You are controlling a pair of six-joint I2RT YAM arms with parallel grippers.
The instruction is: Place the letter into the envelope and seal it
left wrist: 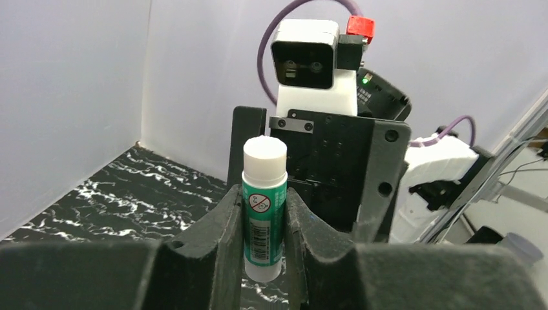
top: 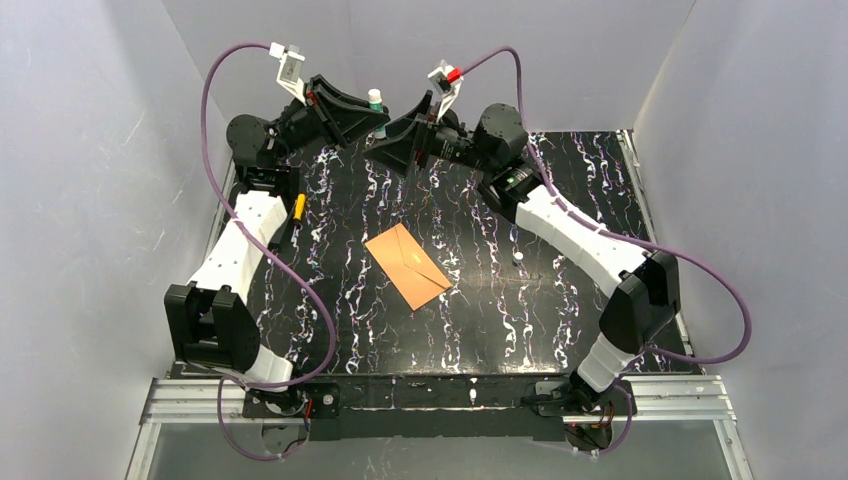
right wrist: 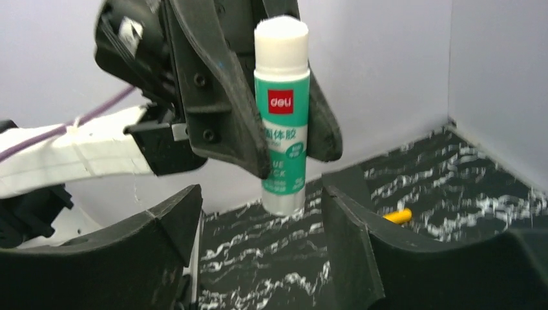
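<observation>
Top external: the envelope (top: 407, 265) lies flat, flap closed, mid-way across the black white-veined table (top: 560, 310), with pale grey walls (top: 90, 120) around. Left wrist: the left gripper (left wrist: 263, 216) pinches a green glue stick (left wrist: 264, 187) upright. Right wrist: the right gripper (right wrist: 262, 194) stands wide, the stick's base between its jaws.

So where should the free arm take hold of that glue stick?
Probably by the white top, coming level from the side: the glue stick stands upright in the left gripper, whose fingers cover its green middle, leaving the top clear above them.
</observation>
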